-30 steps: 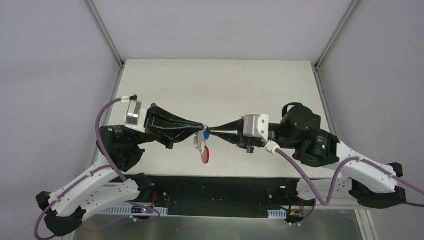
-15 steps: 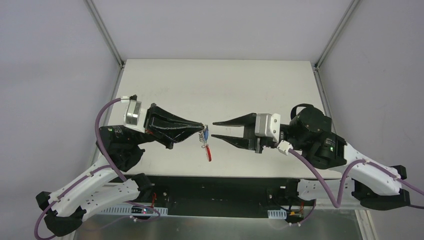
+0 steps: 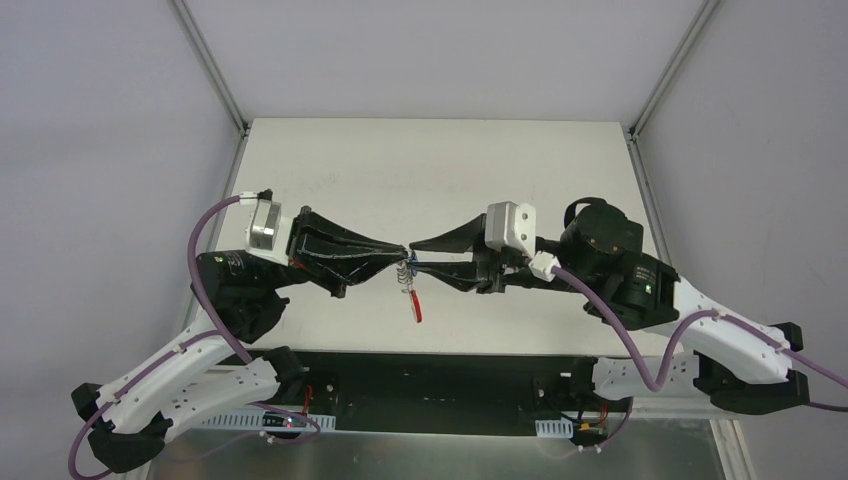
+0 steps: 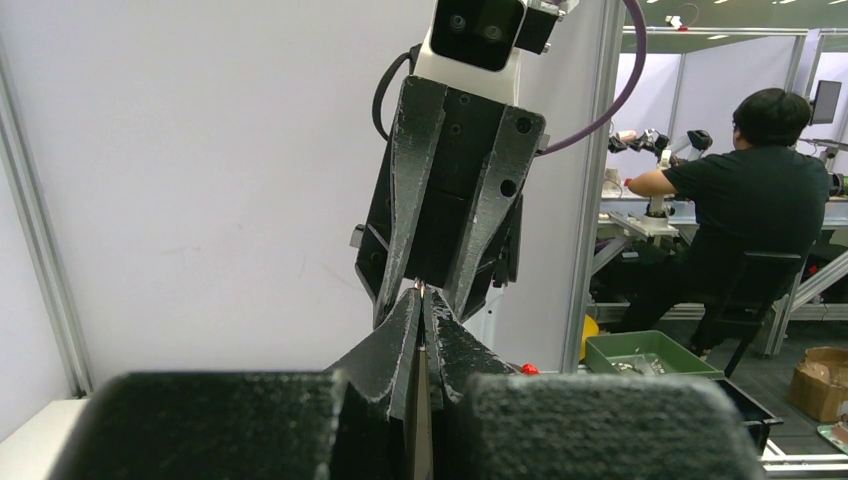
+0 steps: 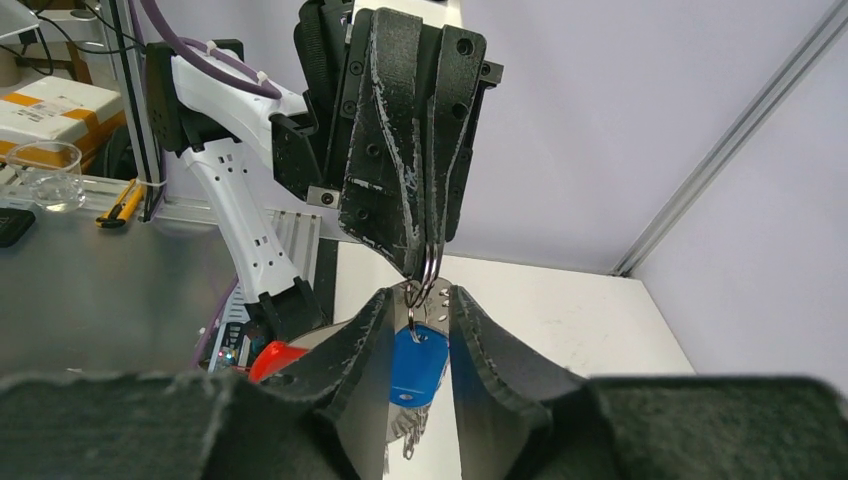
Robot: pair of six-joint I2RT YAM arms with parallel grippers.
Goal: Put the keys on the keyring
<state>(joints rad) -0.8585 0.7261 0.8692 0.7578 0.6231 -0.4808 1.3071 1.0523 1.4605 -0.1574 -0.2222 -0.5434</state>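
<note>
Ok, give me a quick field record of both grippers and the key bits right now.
left gripper: shut, pinching a silver ring of the keyring
right gripper: fingers either side of the blue tag, contact unclear
key: below the blue tag, between the right fingers
red strip: dangling from the rings
meeting point: tip to tip above the table

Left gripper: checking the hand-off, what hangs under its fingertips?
The keyring hangs from the shut left gripper, blue tag below; the key is mostly hidden by the fingers of the right gripper.
</note>
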